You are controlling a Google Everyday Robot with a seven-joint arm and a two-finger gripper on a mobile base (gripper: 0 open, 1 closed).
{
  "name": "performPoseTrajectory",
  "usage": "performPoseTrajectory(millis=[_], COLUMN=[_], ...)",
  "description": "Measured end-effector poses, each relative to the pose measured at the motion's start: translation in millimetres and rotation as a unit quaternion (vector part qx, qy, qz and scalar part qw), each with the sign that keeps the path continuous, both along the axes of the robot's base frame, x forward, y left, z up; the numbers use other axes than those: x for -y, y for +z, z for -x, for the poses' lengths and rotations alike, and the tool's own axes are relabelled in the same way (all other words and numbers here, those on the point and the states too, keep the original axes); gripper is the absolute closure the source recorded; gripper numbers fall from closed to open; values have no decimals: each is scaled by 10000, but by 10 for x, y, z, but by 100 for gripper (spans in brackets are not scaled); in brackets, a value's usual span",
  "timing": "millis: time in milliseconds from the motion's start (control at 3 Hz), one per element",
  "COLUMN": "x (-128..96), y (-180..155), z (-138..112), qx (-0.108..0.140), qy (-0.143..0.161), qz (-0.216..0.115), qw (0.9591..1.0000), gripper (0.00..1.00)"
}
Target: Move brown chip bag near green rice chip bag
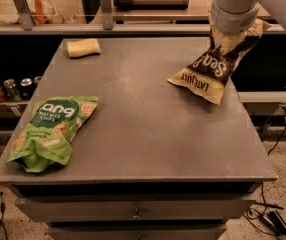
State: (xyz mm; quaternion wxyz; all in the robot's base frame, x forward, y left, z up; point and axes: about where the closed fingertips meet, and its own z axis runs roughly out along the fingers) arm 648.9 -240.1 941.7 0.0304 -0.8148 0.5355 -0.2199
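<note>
I am watching the gripper (231, 34) hanging over the table's far right side, clamped on the upper end of the brown chip bag (210, 69) (the pinch itself is mostly hiding behind the pale wrist and the crinkled foil). The bag is dangling at a tilt, its cream lower end with the dark "LATE JULY" lettering pointing down and left, low over the grey table (148, 129); I cannot tell whether that end is touching the surface. The green rice chip bag (50, 131) is lying flat near the front left corner, well apart from the brown one. A yellow block (83, 47) is sitting near the far left corner.
</note>
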Motion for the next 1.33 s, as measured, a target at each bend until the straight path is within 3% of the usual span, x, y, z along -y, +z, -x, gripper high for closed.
performPoseTrajectory(millis=[1000, 1333], x=[-347, -377], y=[837, 867], z=[190, 132], qx=[138, 248], qy=[324, 359], qz=[-730, -768], qw=[9967, 9961], gripper=[100, 100])
